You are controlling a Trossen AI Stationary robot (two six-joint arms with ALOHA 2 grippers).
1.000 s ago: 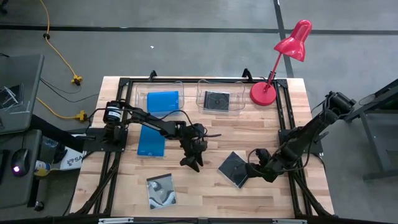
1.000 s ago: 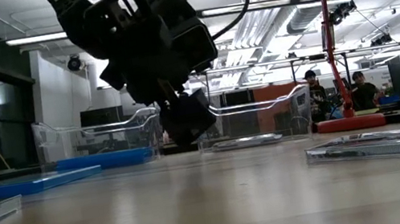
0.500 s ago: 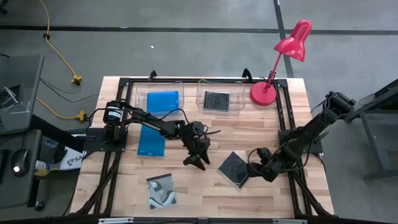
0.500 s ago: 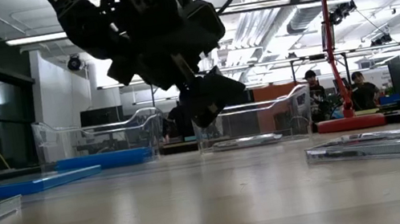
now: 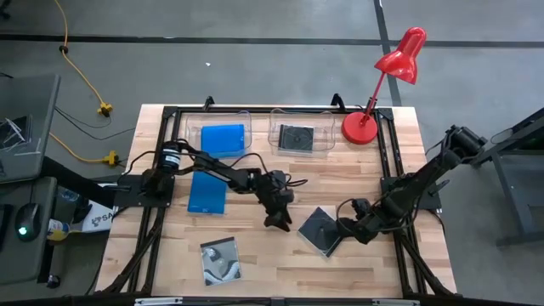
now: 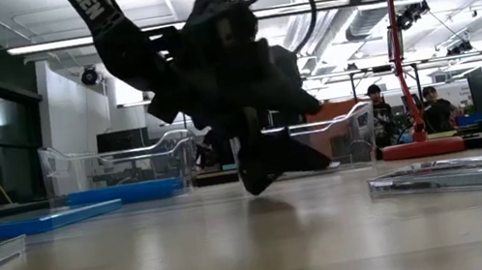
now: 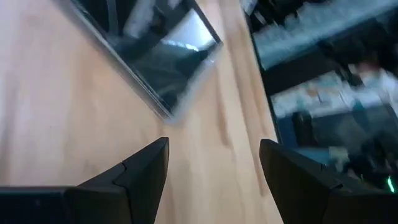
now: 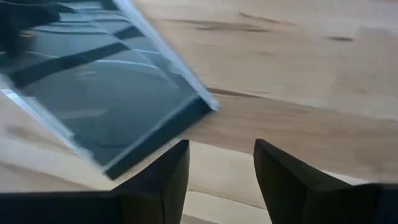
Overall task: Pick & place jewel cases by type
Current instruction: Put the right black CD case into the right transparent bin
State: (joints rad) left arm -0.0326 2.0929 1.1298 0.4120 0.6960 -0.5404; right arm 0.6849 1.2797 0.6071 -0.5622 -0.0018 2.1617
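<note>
Two grippers flank black case (image 5: 320, 230) lower centre: left gripper (image 5: 276, 223) spread wide, empty; right gripper (image 5: 344, 231) parted, gripping nothing.

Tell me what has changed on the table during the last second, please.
The left tool moved toward the black case and came lower, open. The right tool opened beside that case, which lies flat and free. The other cases, both tubs and the red lamp stayed put.
</note>
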